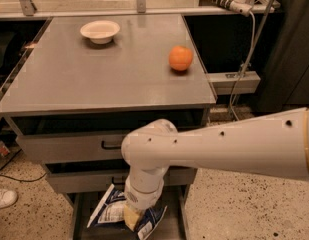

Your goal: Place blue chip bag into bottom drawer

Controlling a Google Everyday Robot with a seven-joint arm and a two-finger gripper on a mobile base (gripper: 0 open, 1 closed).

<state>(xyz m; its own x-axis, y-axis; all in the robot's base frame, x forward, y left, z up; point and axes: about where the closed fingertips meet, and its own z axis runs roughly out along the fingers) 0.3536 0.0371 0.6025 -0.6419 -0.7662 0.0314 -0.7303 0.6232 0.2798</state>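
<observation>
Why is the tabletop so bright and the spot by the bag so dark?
Camera view: a pale sheen lies on the table; under the arm it is dimmer, where the gripper sits at the blue chip bag over the bottom drawer.

floor (234,209): speckled terrazzo | cabinet (94,79): grey metal, flat top | rear: metal rail (94,14) | end effector (133,215): low, before cabinet front

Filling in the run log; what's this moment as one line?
tool: low, at blue chip bag | bag: above open bottom drawer floor, contact unclear

Single high view, facing down over cabinet top (94,74); jaws near frame's lower edge.
</observation>
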